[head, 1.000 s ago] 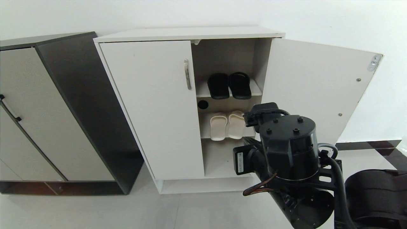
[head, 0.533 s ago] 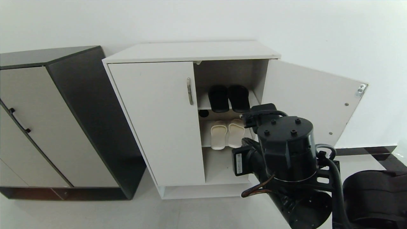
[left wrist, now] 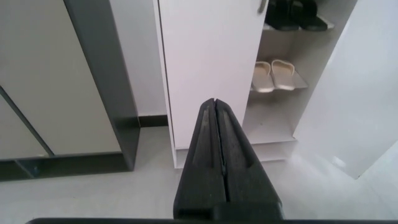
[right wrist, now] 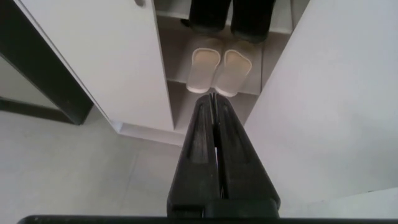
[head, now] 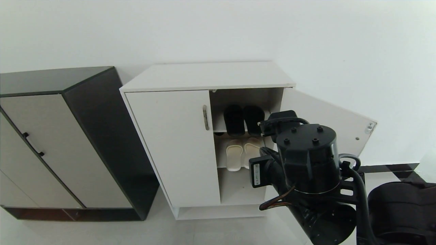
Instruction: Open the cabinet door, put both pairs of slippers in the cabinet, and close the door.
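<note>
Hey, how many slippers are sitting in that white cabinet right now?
4. Two black slippers lie side by side on the upper shelf, and two white slippers on the middle shelf below. The closed left door may hide more.

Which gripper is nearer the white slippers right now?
Right. The right gripper sits just in front of the white slippers; the left gripper is farther back, facing the closed door.

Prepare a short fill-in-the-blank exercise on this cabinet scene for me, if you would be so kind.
1. The black slippers sit on the shelf ____ the white slippers.
2. The right door of the white cabinet stands ____.
3. The left gripper and the right gripper are both ____.
Missing words: above; open; shut.
</note>
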### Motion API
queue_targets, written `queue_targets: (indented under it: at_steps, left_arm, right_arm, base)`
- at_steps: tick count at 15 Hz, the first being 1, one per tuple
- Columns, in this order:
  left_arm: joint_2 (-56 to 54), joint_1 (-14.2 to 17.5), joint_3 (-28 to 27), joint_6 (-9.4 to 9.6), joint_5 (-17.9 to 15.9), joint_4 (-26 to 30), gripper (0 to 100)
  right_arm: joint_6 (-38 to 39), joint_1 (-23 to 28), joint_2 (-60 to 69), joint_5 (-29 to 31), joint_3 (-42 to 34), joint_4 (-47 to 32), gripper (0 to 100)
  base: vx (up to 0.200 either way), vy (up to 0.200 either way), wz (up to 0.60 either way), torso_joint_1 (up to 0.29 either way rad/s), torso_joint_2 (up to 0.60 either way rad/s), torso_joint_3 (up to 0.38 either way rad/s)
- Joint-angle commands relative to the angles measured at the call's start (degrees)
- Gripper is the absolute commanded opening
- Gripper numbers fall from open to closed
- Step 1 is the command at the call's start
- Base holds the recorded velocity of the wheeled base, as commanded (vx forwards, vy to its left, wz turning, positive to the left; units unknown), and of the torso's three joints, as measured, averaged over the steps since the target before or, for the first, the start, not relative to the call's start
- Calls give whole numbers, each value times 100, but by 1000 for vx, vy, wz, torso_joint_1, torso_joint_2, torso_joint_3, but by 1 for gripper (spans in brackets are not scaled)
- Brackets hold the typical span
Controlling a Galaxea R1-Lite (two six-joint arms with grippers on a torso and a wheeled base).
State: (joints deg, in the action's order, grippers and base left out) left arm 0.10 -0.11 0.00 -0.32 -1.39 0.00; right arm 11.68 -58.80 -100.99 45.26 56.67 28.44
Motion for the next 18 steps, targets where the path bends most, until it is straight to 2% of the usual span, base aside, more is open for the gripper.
queue_targets:
  at_steps: [1, 10, 15, 18]
  left_arm:
    - [8, 2, 0, -3, 7, 0, 0]
    - [-1, 2, 0, -3, -2, 0, 0]
    - [8, 2, 0, -3, -2, 0, 0]
    - [8, 2, 0, -3, -2, 0, 0]
  right_arm:
    - [1, 0, 0, 0, 2, 4, 0]
    - [-8, 8, 0, -9, -51, 4, 0]
    - [-43, 26, 0, -79, -104, 12, 0]
    - [-52, 52, 0, -79, -104, 12, 0]
  base:
    - [0, 0, 0, 163, -481, -320]
    - [0, 0, 0, 192, -486, -295]
    - [0, 0, 0, 33, -66, -40]
    - [0, 0, -600, 1, -6, 5]
